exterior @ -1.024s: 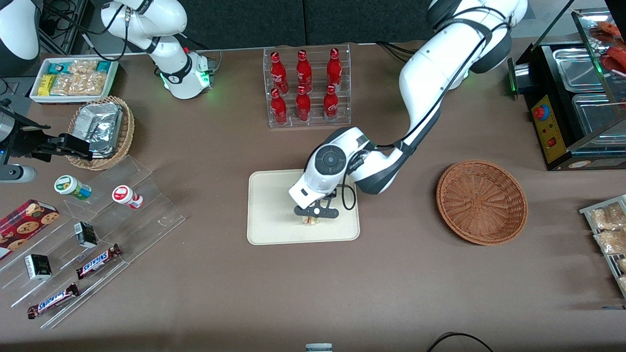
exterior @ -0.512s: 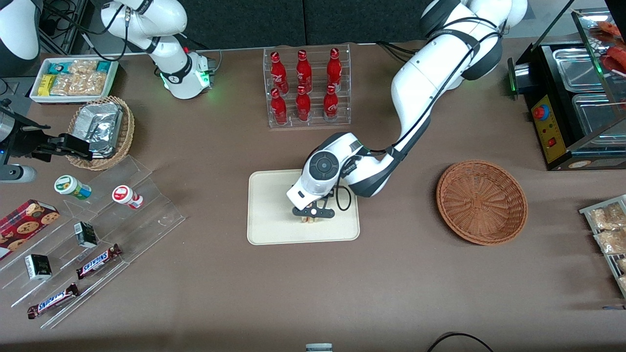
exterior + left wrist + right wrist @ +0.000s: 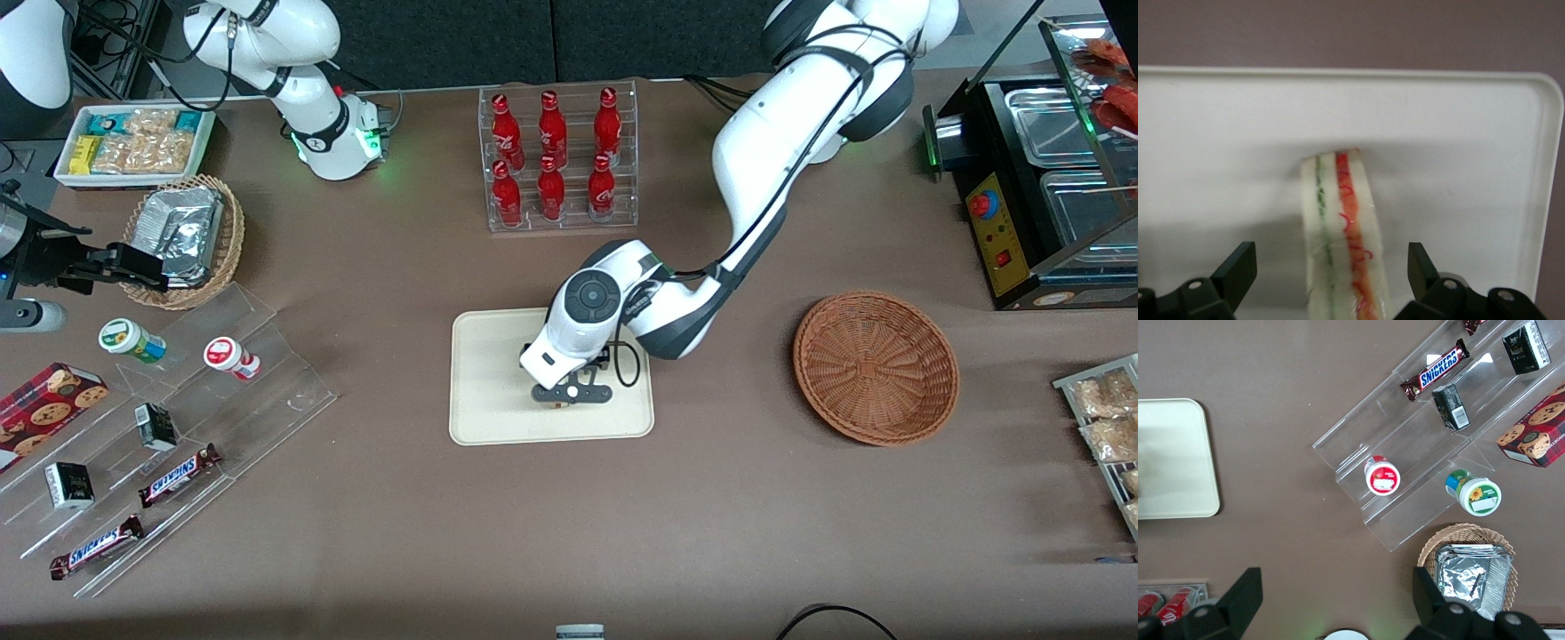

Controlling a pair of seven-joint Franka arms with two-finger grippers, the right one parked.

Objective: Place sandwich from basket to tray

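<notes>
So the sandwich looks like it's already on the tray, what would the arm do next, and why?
Probably lift the gripper straight up and away. Its fingers stand open with a gap on each side of the sandwich, which rests on the tray, and the basket holds nothing. The placing looks done, so only a clear retreat seems left.

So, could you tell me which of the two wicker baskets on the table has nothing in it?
The wide reddish-brown basket toward the working arm's end; the smaller tan basket holds foil packets. The gripper is over the tray, open around the sandwich.
</notes>
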